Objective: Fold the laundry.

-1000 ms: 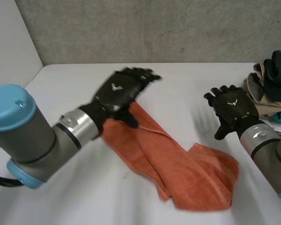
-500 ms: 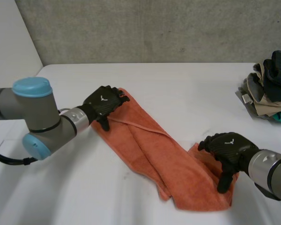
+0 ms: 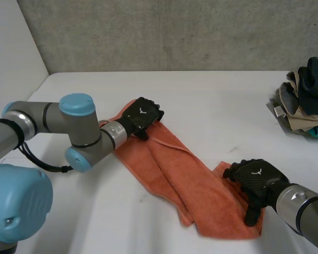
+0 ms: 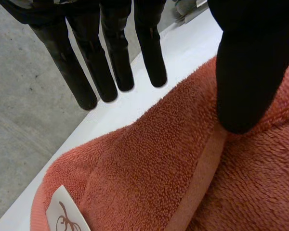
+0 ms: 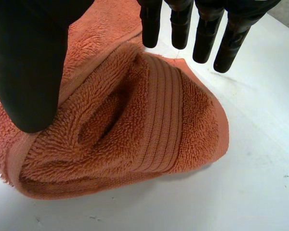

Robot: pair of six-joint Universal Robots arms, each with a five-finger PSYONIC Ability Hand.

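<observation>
Right hand (image 3: 257, 180): palm down on the near end of the single orange towel (image 3: 175, 169), fingers (image 5: 180, 24) straight and released, gripping nothing. The towel lies as one rumpled diagonal band on the white table (image 3: 217, 100). Left hand (image 3: 140, 117): on the towel's far corner, fingers (image 4: 118, 57) straight past its edge, thumb resting on the cloth, not clenched. One clothes pile (image 3: 305, 100) sits at the table's far right.
</observation>
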